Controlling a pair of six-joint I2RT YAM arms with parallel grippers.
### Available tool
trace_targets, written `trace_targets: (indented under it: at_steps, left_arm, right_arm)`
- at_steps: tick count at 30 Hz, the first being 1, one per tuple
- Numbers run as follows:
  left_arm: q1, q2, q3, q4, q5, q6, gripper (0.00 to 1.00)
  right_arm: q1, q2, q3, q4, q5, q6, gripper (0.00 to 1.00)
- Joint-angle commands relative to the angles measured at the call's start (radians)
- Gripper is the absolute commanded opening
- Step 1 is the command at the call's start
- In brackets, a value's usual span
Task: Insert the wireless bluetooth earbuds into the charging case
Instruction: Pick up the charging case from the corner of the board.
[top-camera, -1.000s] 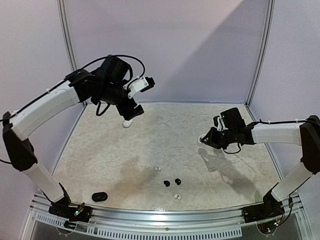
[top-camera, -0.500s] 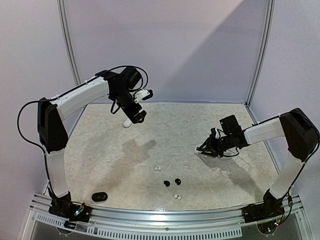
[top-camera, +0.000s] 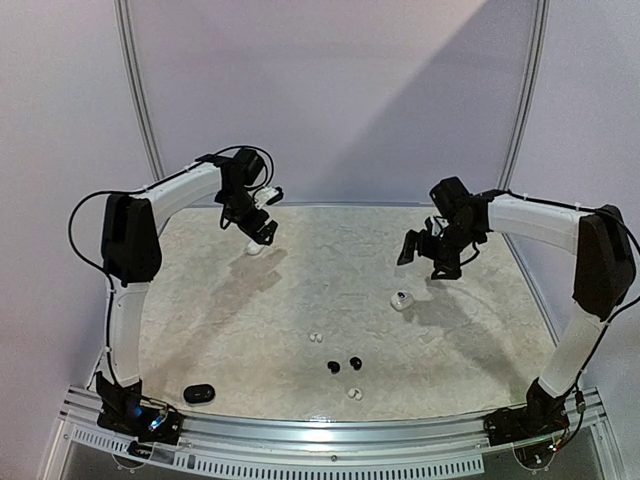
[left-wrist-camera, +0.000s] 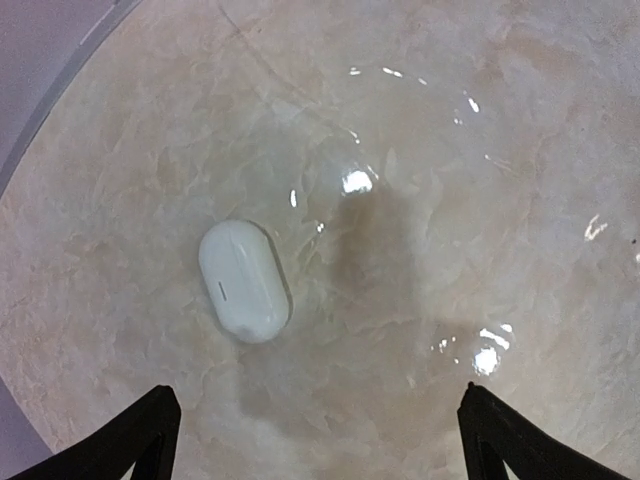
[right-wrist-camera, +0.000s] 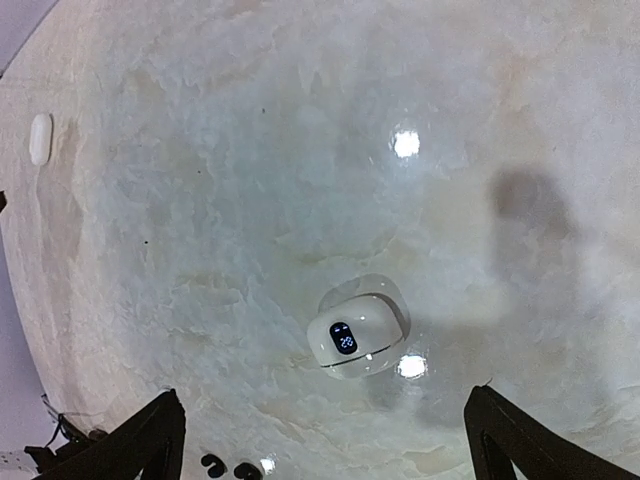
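A closed white oblong charging case lies on the marble table just ahead of my left gripper, which hangs open and empty above it. A rounder white charging case with a small lit display lies closed under my right gripper, also open and empty, well above it. In the top view the left gripper is at the back left over its case, and the right gripper is at the back right above the display case. Two black earbuds and four white earbuds lie loose near the front middle.
A black case lies near the front left edge. Purple walls with metal posts close in the table at the back and sides. The black earbuds show at the bottom edge of the right wrist view.
My right gripper has opened, let go of the display case on the table, then lifted up and back. The left arm has pulled in toward the back left, its gripper staying open.
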Motion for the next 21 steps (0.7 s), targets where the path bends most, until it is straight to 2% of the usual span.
trace_targets:
  at_steps: [1,8,15,19,21]
  left_arm:
    - [0.008,0.123,0.116,0.035,-0.022,-0.002,0.99]
    - [0.058,0.217,0.167,0.056,-0.058,-0.005,0.97]
    - [0.069,0.275,0.176,0.069,-0.034,-0.001,0.95]
    - [0.095,0.336,0.273,0.003,-0.009,-0.028,0.86]
    - [0.102,0.356,0.308,-0.015,-0.004,-0.038,0.78]
  right_arm:
    - [-0.004,-0.005,0.148,-0.249,0.112,-0.099,0.99]
    - [-0.004,0.012,0.204,-0.265,0.111,-0.11,0.99]
    - [-0.004,0.028,0.206,-0.257,0.105,-0.108,0.99]
    - [-0.001,0.031,0.202,-0.243,0.107,-0.087,0.99]
    - [0.0,0.03,0.205,-0.238,0.108,-0.082,0.99]
